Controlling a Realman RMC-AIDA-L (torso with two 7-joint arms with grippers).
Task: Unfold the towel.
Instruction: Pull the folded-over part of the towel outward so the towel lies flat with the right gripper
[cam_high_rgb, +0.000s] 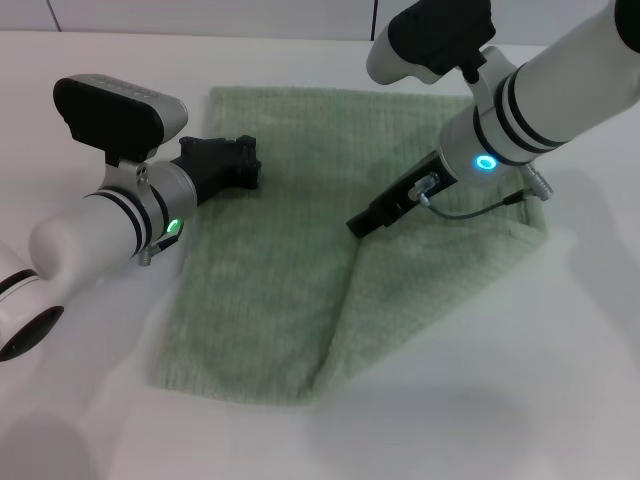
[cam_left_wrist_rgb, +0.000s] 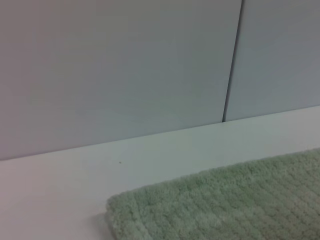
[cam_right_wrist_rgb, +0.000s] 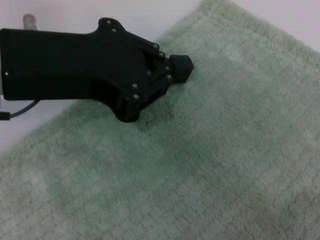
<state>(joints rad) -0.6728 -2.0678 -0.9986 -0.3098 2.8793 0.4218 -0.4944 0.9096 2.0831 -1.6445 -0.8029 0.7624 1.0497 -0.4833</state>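
Spread flat on the white desk (cam_high_rgb: 90, 420) is the green towel (cam_high_rgb: 290, 280), one right-side flap folded over. Both black hands are seen above it: left hand (cam_high_rgb: 243, 163) clenched, right hand (cam_high_rgb: 358, 226) clenched, nothing held.

One towel (cam_high_rgb: 300, 260), two end effectors (cam_high_rgb: 232, 165) (cam_high_rgb: 362, 224)

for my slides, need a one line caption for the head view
Both grippers, left gripper and right gripper, over a green towel with its right side folded over.
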